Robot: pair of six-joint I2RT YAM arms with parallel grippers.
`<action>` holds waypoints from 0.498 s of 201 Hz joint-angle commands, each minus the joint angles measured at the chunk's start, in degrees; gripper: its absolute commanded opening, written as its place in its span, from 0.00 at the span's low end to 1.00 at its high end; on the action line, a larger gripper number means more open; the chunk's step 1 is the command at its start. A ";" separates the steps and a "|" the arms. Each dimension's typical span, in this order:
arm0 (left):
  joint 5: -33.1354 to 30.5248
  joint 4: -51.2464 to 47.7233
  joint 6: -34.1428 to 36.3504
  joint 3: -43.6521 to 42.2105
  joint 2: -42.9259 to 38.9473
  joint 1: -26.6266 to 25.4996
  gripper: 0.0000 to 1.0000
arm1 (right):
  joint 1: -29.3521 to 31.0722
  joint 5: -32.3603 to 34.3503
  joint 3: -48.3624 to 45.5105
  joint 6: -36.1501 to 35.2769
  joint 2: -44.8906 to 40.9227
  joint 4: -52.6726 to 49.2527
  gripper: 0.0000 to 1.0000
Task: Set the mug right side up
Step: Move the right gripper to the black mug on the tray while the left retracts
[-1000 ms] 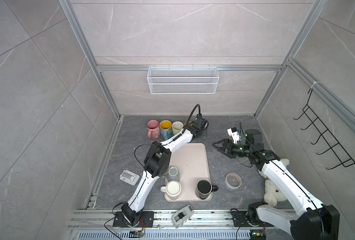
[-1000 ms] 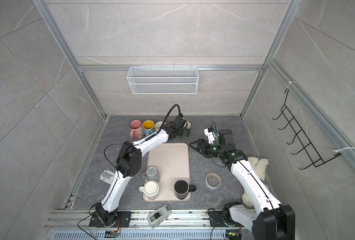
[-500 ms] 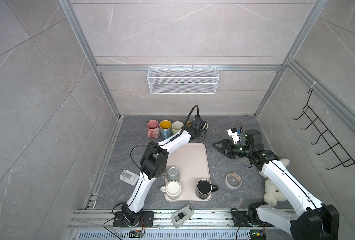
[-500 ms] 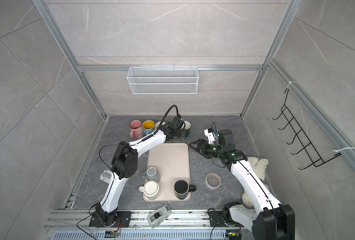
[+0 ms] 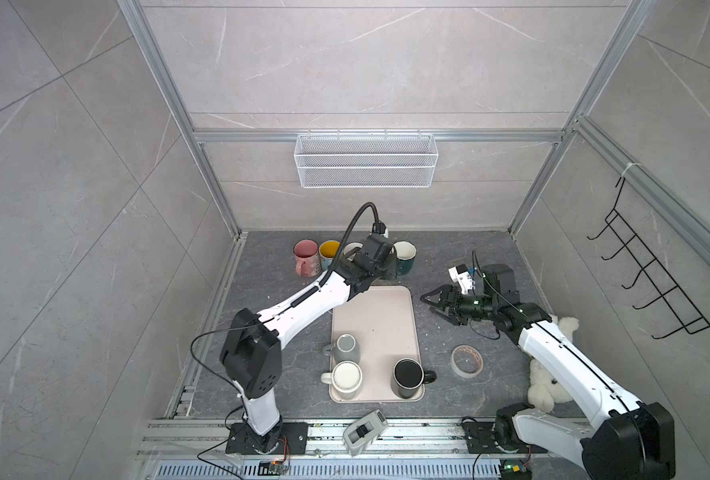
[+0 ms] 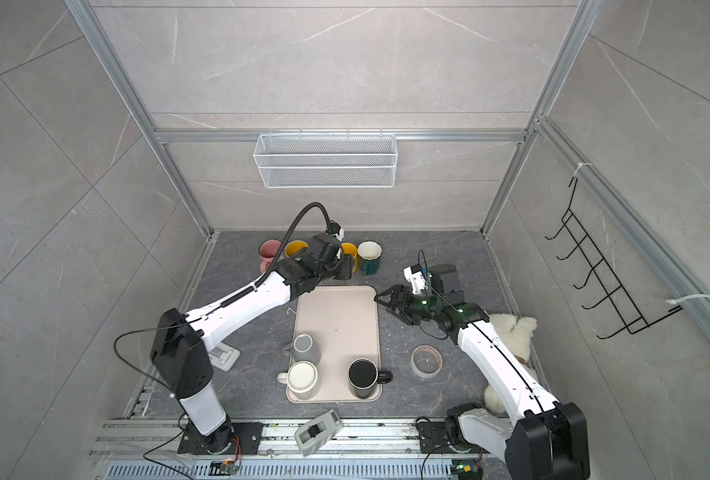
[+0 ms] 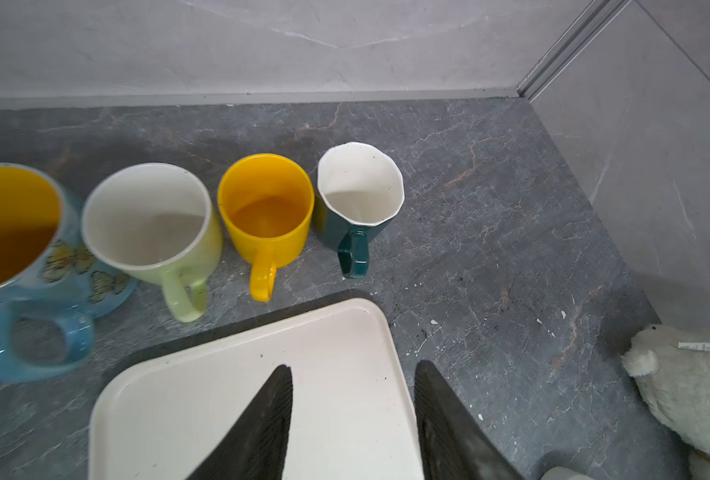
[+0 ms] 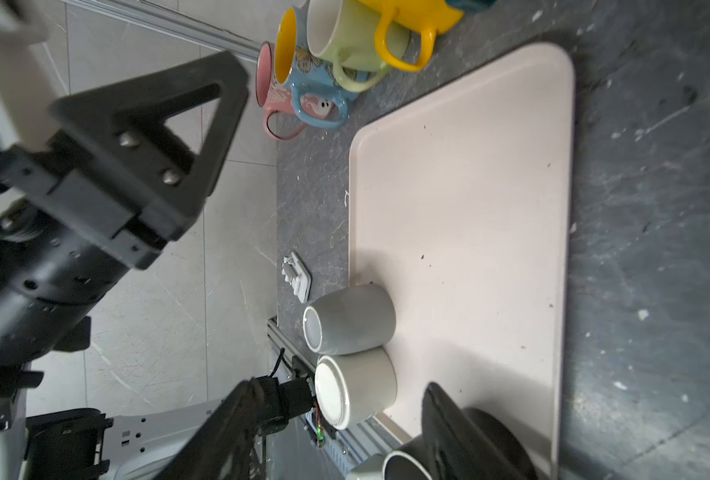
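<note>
At the near end of the pale tray [image 5: 374, 316], in both top views, a grey mug [image 5: 347, 348] and a white mug [image 5: 346, 376] stand base up and touching. A black mug [image 5: 407, 376] stands base up beside them, its base dark. These three are what the tray holds. The right wrist view adds the sides of the grey and white mugs, rims down on the tray.

Along the back wall runs a row of upright mugs. The left arm's wrist covers most of the yellow mug [image 6: 350, 251] in a top view. The left wrist view shows it whole, between the pale green mug [image 7: 149, 220] and the dark green mug [image 7: 359, 191], whose inside is white. The pink mug [image 5: 305, 255] at the row's left end falls outside that wrist view.

The left gripper [image 7: 353, 365] hovers by the tray's far edge, near the row, fingers spread and nothing between them. The right gripper [image 5: 427, 304] hangs just right of the tray, likewise spread and holding nothing.
</note>
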 commanded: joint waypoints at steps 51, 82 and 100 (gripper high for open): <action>-15.10 2.58 4.00 -16.04 -18.58 0.06 0.53 | 1.69 -3.18 -3.91 15.49 -6.53 -17.14 0.48; -18.62 2.65 4.19 -21.30 -23.56 0.05 0.54 | 1.97 -2.34 -2.44 16.75 -8.22 -30.57 0.48; -20.30 2.32 3.84 -24.13 -25.62 0.08 0.54 | 2.11 -1.73 -2.01 16.70 -8.30 -36.22 0.49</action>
